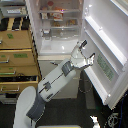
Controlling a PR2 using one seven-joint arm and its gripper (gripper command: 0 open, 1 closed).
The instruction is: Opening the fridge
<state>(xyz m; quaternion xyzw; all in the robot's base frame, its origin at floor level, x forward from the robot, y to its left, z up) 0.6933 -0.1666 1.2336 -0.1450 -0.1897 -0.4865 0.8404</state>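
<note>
The tall white fridge [56,30] stands at the top middle of the exterior view. Its large upper door [107,47] is swung wide open toward the exterior view's right, showing the white shelved interior [59,17] with a few items on the shelves. A lower drawer front [56,57] shows below the open compartment. My arm reaches up from the bottom left. My gripper [87,52] is at the door's inner lower edge, in front of the fridge's bottom shelf. Its fingers look spread and hold nothing that I can see.
A tan wooden drawer cabinet [17,55] stands at the exterior view's left of the fridge, with some drawers pulled out. Dark objects sit on top of it [12,22]. The dark floor [95,107] lies below the open door, with cables at the bottom right.
</note>
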